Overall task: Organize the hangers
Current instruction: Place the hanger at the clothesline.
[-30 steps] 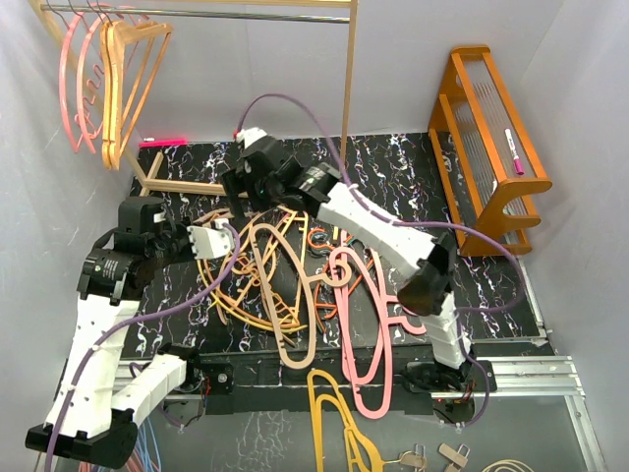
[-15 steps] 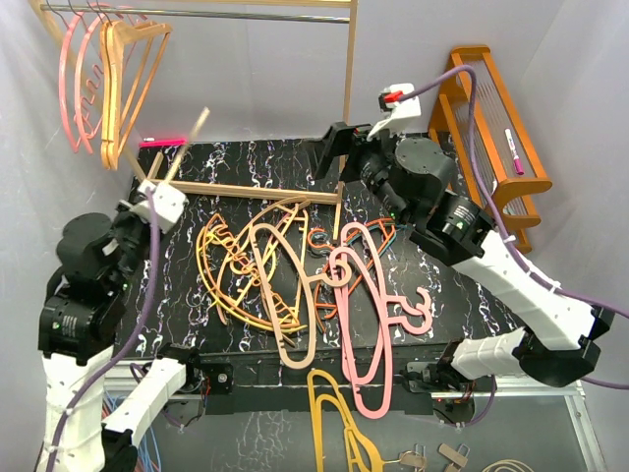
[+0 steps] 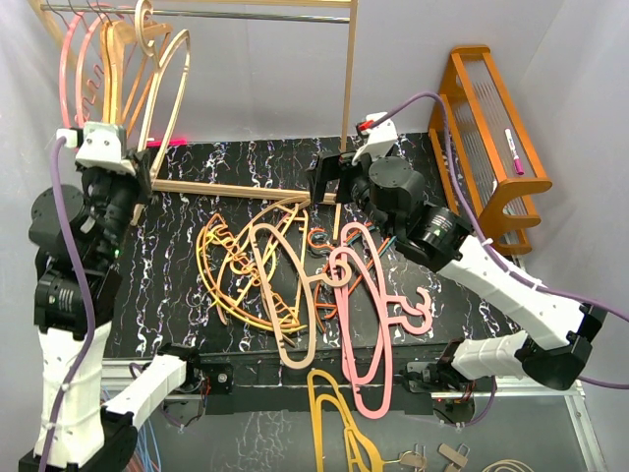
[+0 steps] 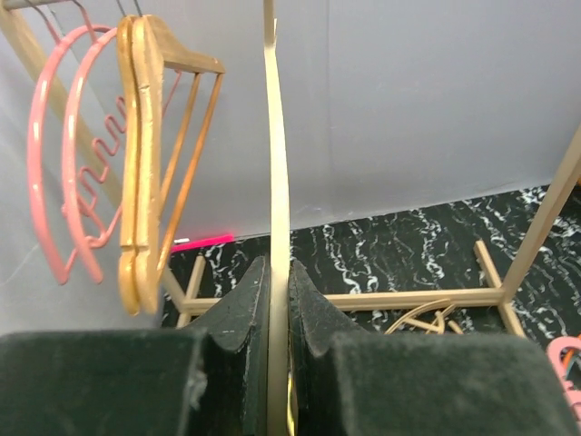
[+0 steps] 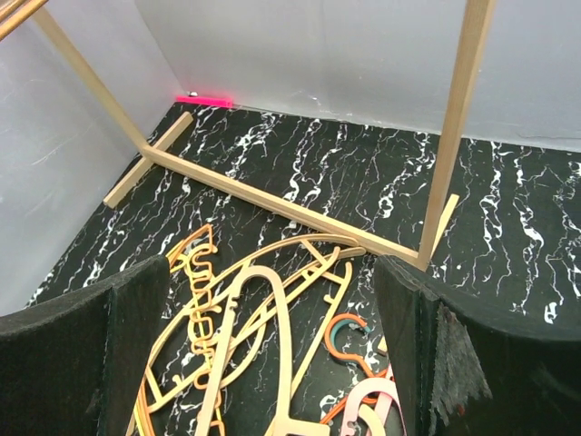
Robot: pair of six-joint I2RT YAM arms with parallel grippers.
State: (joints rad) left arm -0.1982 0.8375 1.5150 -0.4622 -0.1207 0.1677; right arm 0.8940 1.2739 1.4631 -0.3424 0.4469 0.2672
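Wooden and tall, the rack stands at the back of the black mat. Every place below is given from it. In front of its base bar lies the heap of hangers, tan, yellow-orange and pink ones laid across each other with hooks interlocked. At the left end of the rack's rail are the hung hangers, two pink and a pair in orange wood. Just to their right the pale tan hanger is held up toward the rail, seen edge-on from the wrist. The left gripper is clamped on its thin lower edge, pads pressed to either side. The right gripper hovers above the base bar near the rack's right post, its fingers spread wide with nothing between them. The hook reaches about rail height, but whether it is over the rail I cannot tell. That is the main risk: let go before the hook is seated and the hanger drops back onto the mat. Held by so narrow an edge, it could also twist in the jaws, or swing left and knock the hung ones. If the right gripper goes down into the tangle, it may drag up several at once.
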